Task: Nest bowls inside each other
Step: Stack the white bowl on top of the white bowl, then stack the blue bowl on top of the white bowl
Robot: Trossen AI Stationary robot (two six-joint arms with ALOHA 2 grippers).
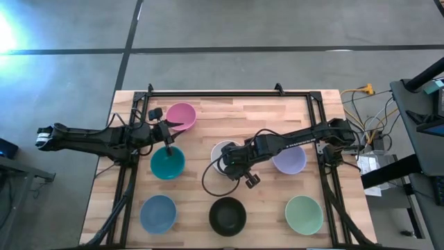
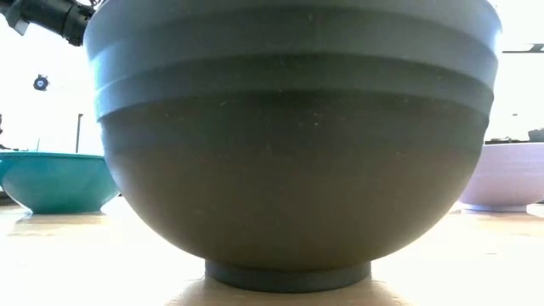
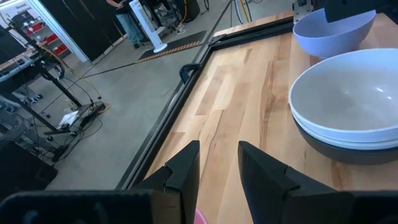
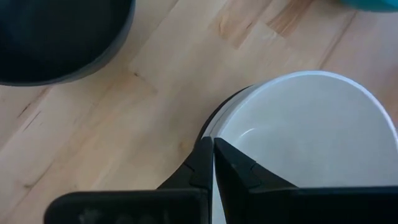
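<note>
Seven places on the table hold bowls. The pink bowl [image 1: 181, 116] and teal bowl [image 1: 167, 162] stand on the left. A white bowl [image 1: 223, 154] in the middle sits nested in another white one over a black bowl [image 3: 348, 152]. The lavender bowl [image 1: 288, 160] stands to its right. Blue [image 1: 158, 213], black [image 1: 227, 215] and pale green [image 1: 304, 214] bowls line the near edge. My left gripper [image 1: 166, 139] hovers open between the pink and teal bowls. My right gripper [image 1: 232, 165] is shut on the white bowl. My right gripper [image 4: 212, 155] pinches the rim [image 4: 219, 132] of the top white bowl [image 4: 311, 137] on its near side, one finger inside the bowl and one outside, slanting down from above. The bowl sits upright, nested in the stack, which stands on the table.
The black bowl [image 2: 293, 144] at the near edge fills most of the low view, with the teal bowl [image 2: 55, 178] and lavender bowl [image 2: 510, 174] behind it. A dark metal frame [image 1: 229, 92] runs along the table's far and side edges. Bare wood lies between the bowls.
</note>
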